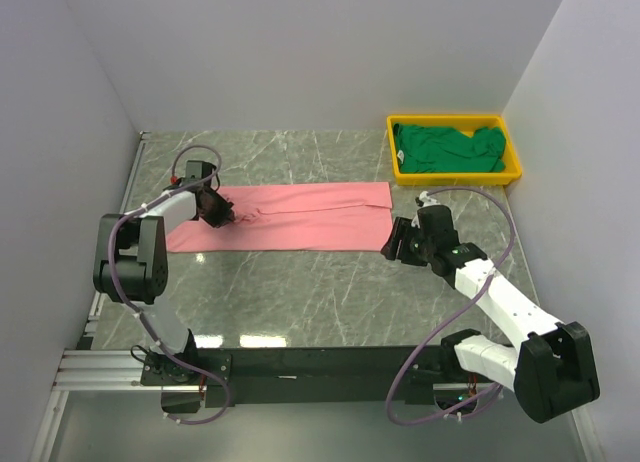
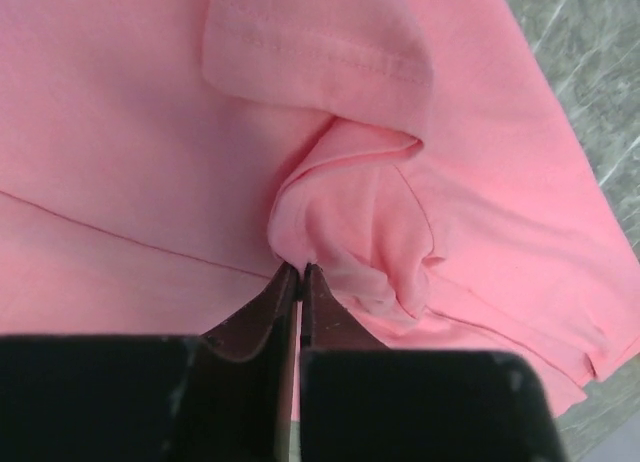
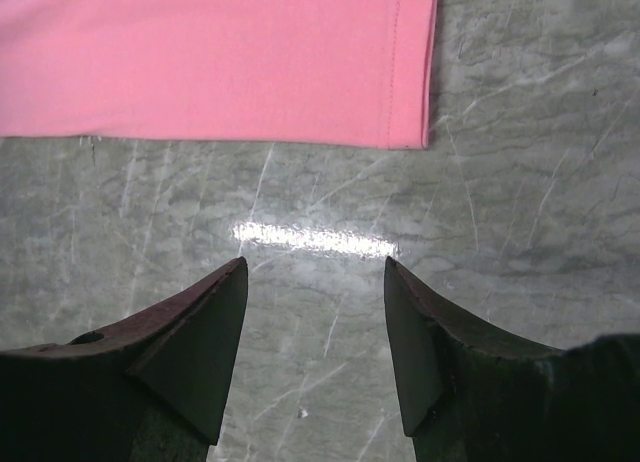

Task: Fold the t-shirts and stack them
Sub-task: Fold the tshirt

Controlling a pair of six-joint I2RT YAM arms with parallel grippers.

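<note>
The left gripper (image 1: 216,212) was clamped on a bunched fold of the pink t-shirt (image 1: 300,220) spread across the marble table (image 1: 300,297), the right gripper (image 3: 315,267) hung open just off its hem, and the green t-shirt (image 1: 445,148) lay in the yellow tray (image 1: 455,176).

Two shirts: pink shirt (image 1: 290,217) laid out long, green shirt (image 1: 447,148) bunched in the tray (image 1: 455,175).
I see the pink one lying across the middle of the table (image 1: 300,292) as a long flat band with a crease running along it, its right hem straight and flat. Near its left end the cloth rucks into a small raised fold nipped by my left gripper (image 2: 300,272), a short sleeve (image 2: 310,52) turned over just beyond. The dark green one sits crumpled inside the yellow tray at far right, well apart.
</note>
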